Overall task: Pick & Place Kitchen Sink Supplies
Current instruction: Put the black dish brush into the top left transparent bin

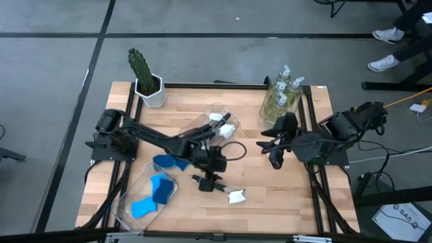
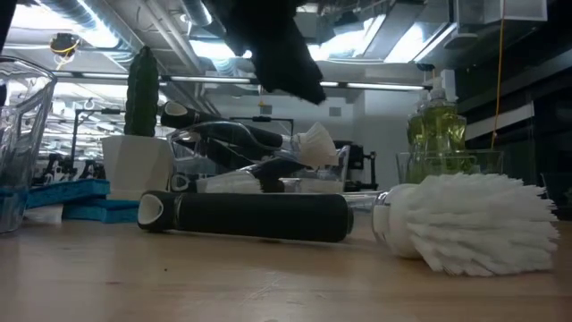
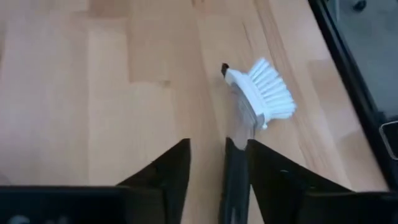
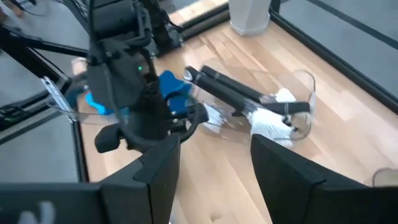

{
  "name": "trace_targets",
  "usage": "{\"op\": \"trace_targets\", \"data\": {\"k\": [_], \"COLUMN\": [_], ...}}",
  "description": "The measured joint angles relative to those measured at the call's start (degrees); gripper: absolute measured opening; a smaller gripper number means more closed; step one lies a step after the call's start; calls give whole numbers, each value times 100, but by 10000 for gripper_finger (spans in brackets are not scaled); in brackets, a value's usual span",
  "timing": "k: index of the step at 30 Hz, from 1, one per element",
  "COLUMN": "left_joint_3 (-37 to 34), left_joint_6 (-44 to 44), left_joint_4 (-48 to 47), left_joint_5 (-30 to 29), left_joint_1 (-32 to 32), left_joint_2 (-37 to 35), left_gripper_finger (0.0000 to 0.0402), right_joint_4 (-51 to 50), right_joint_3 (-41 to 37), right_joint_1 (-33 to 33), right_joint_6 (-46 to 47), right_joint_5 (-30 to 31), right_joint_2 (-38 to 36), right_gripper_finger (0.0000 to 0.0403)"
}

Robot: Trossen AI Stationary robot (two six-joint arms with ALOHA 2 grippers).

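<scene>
A dish brush lies flat on the wooden table, black handle and white bristle head both resting on it; its head points toward the near right. My left gripper stands open over the handle's end, slanting down. My right gripper hovers open above the table's right half, with nothing between its fingers. My left gripper has the brush's handle below its open fingers. Neither finger touches the handle. The brush lies on the table.
A clear bin of soap pump bottles stands at the back right. A tipped clear bin at the centre back holds three brushes. A clear bin with blue sponges lies at the near left. A potted cactus stands at the back left.
</scene>
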Motion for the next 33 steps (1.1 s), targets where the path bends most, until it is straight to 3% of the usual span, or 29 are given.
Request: {"op": "trace_targets", "data": {"k": [7, 12, 21, 33], "left_joint_3": [0, 0, -1, 34], "left_joint_6": [313, 269, 221, 61], "left_joint_4": [193, 200, 308, 437], "left_joint_5": [-56, -189, -353, -475], "left_joint_1": [-154, -144, -314, -732], "left_joint_2": [343, 348, 602, 1788], "left_gripper_finger": [209, 230, 233, 223], "right_joint_4": [-247, -245, -105, -12], "right_joint_3": [0, 0, 0, 0], "right_joint_1": [0, 0, 0, 2], "right_joint_6": [223, 253, 395, 520], "right_joint_5": [-3, -4, 18, -27], "right_joint_2": [189, 320, 413, 654], "right_gripper_finger": [196, 196, 196, 196]}}
